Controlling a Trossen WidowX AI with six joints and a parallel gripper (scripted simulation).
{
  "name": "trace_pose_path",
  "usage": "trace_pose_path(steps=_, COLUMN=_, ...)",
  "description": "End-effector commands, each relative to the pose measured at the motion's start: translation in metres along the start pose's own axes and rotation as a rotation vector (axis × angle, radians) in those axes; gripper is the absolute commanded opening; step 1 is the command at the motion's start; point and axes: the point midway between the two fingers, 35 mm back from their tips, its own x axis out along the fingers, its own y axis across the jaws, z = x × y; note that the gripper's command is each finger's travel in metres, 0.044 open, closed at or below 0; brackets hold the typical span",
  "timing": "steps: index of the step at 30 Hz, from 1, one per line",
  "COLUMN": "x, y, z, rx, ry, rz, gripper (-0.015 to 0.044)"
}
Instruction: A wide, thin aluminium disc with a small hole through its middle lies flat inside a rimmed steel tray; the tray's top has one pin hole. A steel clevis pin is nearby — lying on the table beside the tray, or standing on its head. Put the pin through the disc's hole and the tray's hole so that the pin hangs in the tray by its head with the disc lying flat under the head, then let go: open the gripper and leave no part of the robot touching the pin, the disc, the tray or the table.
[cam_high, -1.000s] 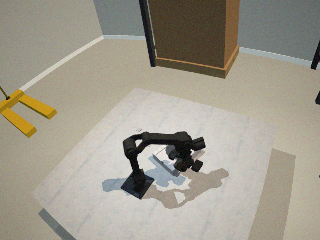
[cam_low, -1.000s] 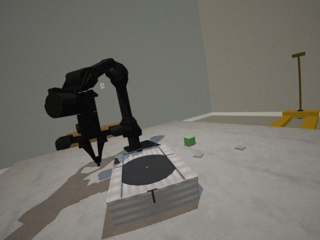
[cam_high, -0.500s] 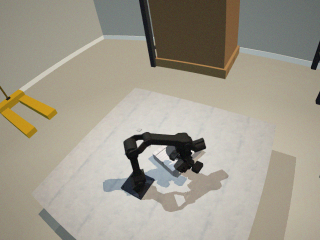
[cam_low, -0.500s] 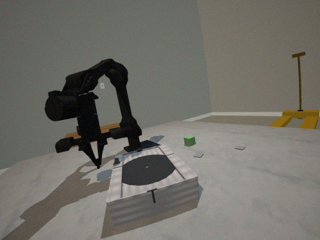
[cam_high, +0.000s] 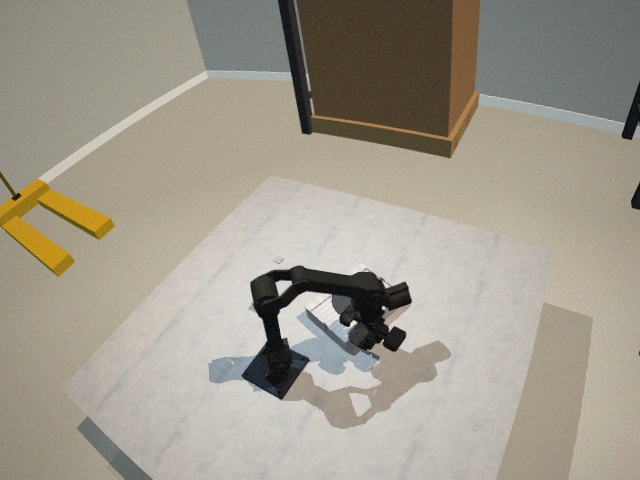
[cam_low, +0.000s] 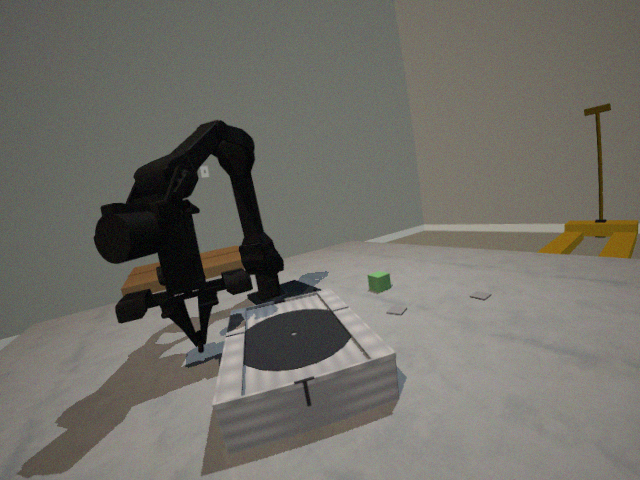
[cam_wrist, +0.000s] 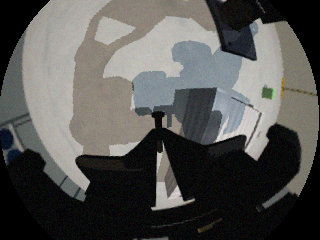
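While our black two-finger gripper (cam_high: 366, 345) (cam_low: 200, 347) (cam_wrist: 158, 131) pinches the dark steel pin (cam_low: 200, 350) (cam_wrist: 158, 120) beside the pale rimmed tray (cam_high: 330, 322) (cam_low: 310, 408) (cam_wrist: 200, 112), we are at the carrying step. Next, we should lift it over the tray's dark flat disc (cam_high: 341, 303) (cam_low: 294, 346).

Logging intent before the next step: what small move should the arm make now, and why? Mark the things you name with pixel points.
Probably shift the gripper (cam_low: 200, 345) (cam_wrist: 158, 131) sideways over the disc (cam_low: 297, 342), staying above the rim of the tray (cam_low: 305, 413): the fingers are shut on the clevis pin (cam_wrist: 158, 120), but hang beside the tray, while the disc's hole shows no pin.
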Motion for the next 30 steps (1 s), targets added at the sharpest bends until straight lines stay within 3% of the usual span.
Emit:
trace_pose_path(steps=1, x=0.008, y=-0.002, z=0.002, rx=0.004, ry=-0.004, rz=-0.005, gripper=0.0)
trace_pose_path(steps=30, x=0.039, y=-0.002, z=0.002, rx=0.004, ry=-0.004, rz=-0.005, gripper=0.0)
